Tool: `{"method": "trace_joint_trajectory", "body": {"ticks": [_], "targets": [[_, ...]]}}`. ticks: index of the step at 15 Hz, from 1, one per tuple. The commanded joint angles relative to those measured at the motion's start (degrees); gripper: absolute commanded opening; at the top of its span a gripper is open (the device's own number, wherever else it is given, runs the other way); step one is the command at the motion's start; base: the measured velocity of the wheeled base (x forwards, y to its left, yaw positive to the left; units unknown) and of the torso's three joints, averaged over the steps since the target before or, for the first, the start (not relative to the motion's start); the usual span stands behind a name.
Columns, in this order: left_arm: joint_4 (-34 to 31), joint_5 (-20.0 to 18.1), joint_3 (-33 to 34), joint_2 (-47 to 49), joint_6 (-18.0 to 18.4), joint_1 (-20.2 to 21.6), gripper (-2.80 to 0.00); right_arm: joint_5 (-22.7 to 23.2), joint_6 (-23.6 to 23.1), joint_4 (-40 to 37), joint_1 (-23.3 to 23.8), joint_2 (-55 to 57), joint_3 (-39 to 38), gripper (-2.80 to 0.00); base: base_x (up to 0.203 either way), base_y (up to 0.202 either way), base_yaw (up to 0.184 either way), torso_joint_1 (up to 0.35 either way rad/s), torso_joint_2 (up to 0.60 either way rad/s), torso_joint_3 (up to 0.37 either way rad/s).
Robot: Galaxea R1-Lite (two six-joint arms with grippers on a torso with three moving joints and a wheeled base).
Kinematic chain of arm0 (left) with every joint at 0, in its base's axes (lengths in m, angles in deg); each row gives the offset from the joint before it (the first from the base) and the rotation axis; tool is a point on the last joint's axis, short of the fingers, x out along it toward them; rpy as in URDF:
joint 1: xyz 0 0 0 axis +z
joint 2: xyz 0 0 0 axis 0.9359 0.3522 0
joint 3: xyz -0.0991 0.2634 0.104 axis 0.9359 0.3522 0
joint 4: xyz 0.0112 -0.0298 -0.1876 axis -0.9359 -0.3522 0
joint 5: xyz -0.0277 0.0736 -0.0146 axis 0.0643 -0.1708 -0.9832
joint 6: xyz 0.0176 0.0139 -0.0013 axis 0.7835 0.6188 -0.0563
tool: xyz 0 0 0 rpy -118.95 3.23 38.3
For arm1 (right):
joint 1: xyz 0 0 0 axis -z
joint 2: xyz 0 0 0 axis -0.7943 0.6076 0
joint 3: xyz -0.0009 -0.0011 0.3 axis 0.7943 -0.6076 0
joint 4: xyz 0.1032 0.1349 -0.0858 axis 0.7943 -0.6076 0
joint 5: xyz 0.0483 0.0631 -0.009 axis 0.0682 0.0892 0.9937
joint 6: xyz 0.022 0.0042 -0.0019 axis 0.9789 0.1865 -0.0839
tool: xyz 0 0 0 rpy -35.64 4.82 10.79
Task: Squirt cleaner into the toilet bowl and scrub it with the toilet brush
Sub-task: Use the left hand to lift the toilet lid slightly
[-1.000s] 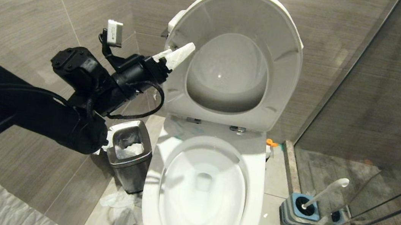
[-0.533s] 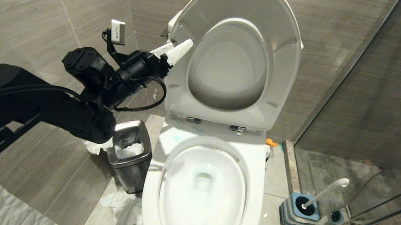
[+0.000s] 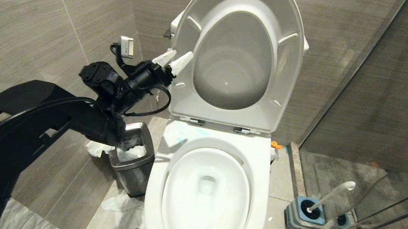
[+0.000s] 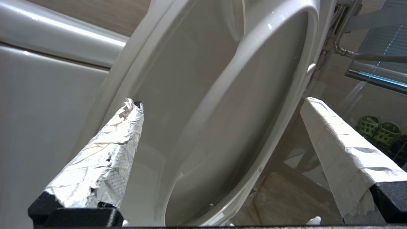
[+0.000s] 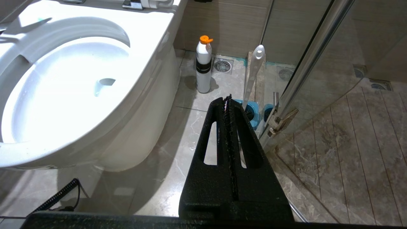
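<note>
The white toilet bowl point(image 3: 261, 168) stands open, with its seat point(image 3: 183, 88) and lid tipped up against the wall. My left gripper point(image 3: 179, 54) is open, its paper-wrapped fingers point(image 4: 108, 152) beside the left edge of the raised seat, nothing between them. In the left wrist view the left gripper point(image 4: 221, 101) faces the seat's underside. My right gripper point(image 5: 226, 98) is shut and empty, held higher than the bowl's rim. The cleaner point(image 5: 203, 65), white with an orange cap point(image 3: 275, 144), stands beside the toilet. The toilet brush point(image 3: 332, 194) sits in its blue holder point(image 3: 304, 216).
A small steel bin point(image 3: 130, 156) with paper in it stands left of the toilet, under my left arm. Crumpled tissue point(image 3: 119, 205) lies on the floor. A glass shower door point(image 3: 383, 113) closes off the right side behind the brush point(image 5: 254, 73).
The seat and lid have swung farther up and back. My left arm has reached forward and its open gripper now sits lower, just left of the seat's edge.
</note>
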Motion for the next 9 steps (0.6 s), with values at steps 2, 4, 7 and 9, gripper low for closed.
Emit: {"method": "trace_joint_trajectory", "body": {"ticks": [2, 4, 7, 9], "targets": [[0.4, -0.3, -3.4, 4.2, -0.2, -0.9, 0.00, 0.0, 0.0, 0.0, 0.0, 0.0, 0.1, -2.80, 0.000, 0.000, 0.000, 0.000, 0.00, 0.000], [0.4, -0.3, -4.3, 6.1, -0.1, -1.4, 0.00, 0.0, 0.0, 0.0, 0.0, 0.0, 0.0, -2.80, 0.000, 0.000, 0.000, 0.000, 0.00, 0.000], [0.4, -0.3, -5.2, 8.5, 0.7, -1.7, 0.00, 0.0, 0.0, 0.0, 0.0, 0.0, 0.0, -2.80, 0.000, 0.000, 0.000, 0.000, 0.00, 0.000], [0.4, -0.3, -5.8, 9.2, 1.2, -2.0, 0.00, 0.0, 0.0, 0.0, 0.0, 0.0, 0.0, -2.80, 0.000, 0.000, 0.000, 0.000, 0.00, 0.000]]}}
